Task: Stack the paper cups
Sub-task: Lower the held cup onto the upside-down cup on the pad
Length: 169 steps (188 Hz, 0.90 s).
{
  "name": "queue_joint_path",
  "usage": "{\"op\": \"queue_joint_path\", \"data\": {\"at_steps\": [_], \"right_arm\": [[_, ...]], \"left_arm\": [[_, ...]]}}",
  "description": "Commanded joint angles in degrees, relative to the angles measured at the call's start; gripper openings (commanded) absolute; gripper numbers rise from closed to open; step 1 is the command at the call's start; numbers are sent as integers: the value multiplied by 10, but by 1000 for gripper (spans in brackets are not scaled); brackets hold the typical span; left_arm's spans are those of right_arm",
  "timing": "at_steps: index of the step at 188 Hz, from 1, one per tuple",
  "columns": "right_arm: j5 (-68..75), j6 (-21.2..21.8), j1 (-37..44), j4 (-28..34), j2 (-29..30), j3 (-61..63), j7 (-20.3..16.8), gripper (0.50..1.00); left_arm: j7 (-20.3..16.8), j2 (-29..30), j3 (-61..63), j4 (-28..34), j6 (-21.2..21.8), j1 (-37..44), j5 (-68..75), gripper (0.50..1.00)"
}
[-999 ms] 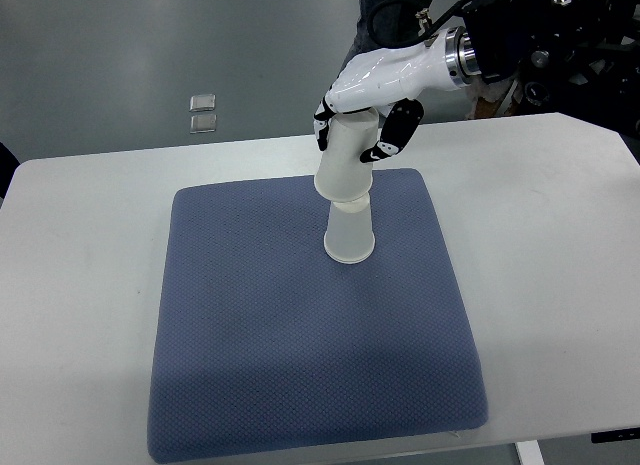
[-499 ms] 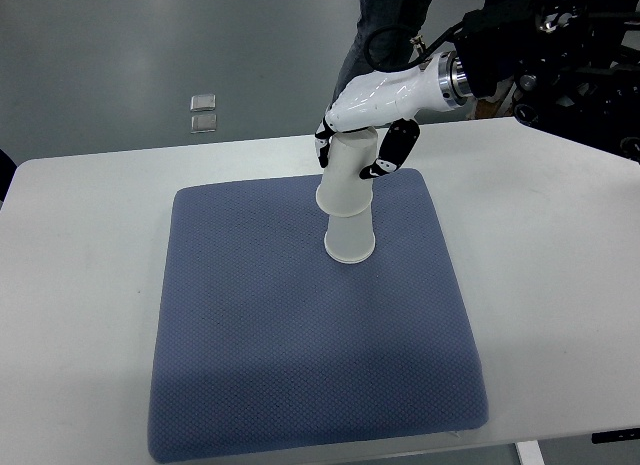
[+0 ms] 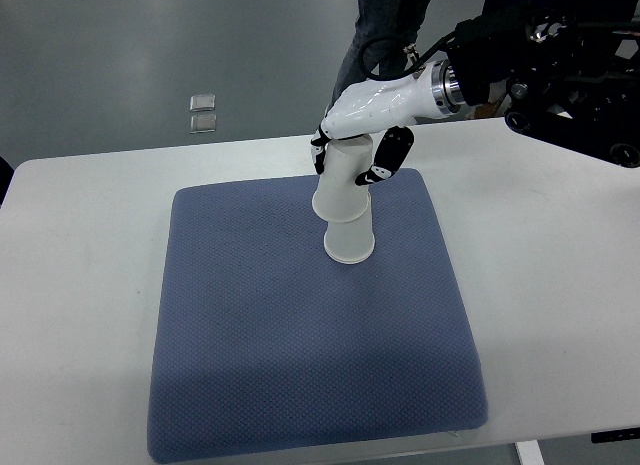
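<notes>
— Where are the paper cups?

— An upside-down lower cup (image 3: 349,240) stands on the blue mat (image 3: 250,325), toward the mat's far edge and a little right of its middle. The upper cup (image 3: 341,183), also mouth down, sits over it, only partly slid on and tilted slightly left.

— And the robot hand?

— The right robot hand (image 3: 362,135) comes in from the far right corner of the worktop (image 3: 560,245). Its white palm lies over the upper cup's base and its dark fingers (image 3: 386,157) are wrapped down both sides of that cup, gripping it.

— Anything else around?

— The mat covers the middle of the white worktop. Beyond the far edge, a person's legs (image 3: 385,20) show on the grey floor, and two small metal plates (image 3: 203,112) lie on the floor to the left.
</notes>
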Motion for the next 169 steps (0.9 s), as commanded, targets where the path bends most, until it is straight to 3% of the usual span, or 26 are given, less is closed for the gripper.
{"op": "queue_joint_path", "data": {"at_steps": [1, 132, 142, 153, 169], "right_arm": [[0, 0, -4, 0, 1, 0, -1, 576], [-12, -10, -20, -17, 12, 0, 0, 586], [-12, -11, -24, -17, 14, 0, 0, 629], [-7, -12, -28, -17, 13, 1, 0, 748], [-7, -13, -28, -17, 14, 1, 0, 801]], "left_arm": [[0, 0, 0, 0, 0, 0, 0, 1000], [0, 0, 0, 0, 0, 0, 0, 1000], [0, 0, 0, 0, 0, 0, 0, 1000], [0, 0, 0, 0, 0, 0, 0, 1000], [0, 0, 0, -1, 0, 0, 0, 1000]]}}
